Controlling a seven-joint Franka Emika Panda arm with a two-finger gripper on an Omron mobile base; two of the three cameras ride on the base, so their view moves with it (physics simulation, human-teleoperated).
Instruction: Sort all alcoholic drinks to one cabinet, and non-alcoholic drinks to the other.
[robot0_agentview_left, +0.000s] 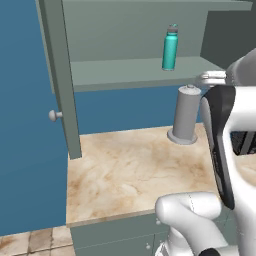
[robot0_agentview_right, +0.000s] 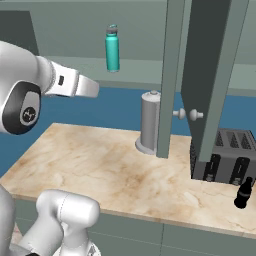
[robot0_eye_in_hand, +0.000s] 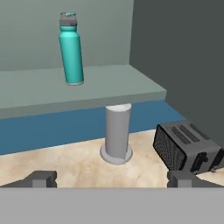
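Note:
The teal flask (robot0_agentview_left: 170, 47) (robot0_agentview_right: 112, 48) (robot0_eye_in_hand: 71, 48) with its grey cap stands upright on the open cabinet's shelf (robot0_eye_in_hand: 96, 85). A small black bottle (robot0_agentview_right: 244, 193) stands on the counter's front right, just before the toaster. My gripper (robot0_eye_in_hand: 111, 179) is open, its fingertips (robot0_eye_in_hand: 41, 178) wide apart with nothing between them. It hovers above the counter, back from the shelf and lower than the flask. Both slim-necked alcoholic bottles are out of view.
A grey cylinder on a round base (robot0_agentview_left: 186, 115) (robot0_agentview_right: 149, 121) (robot0_eye_in_hand: 117, 133) stands on the marble counter (robot0_agentview_left: 125, 170) under the shelf. A dark toaster (robot0_agentview_right: 227, 155) (robot0_eye_in_hand: 186, 146) sits to its right. Open cabinet doors (robot0_agentview_left: 60, 75) (robot0_agentview_right: 210, 75) with knobs jut out over the counter.

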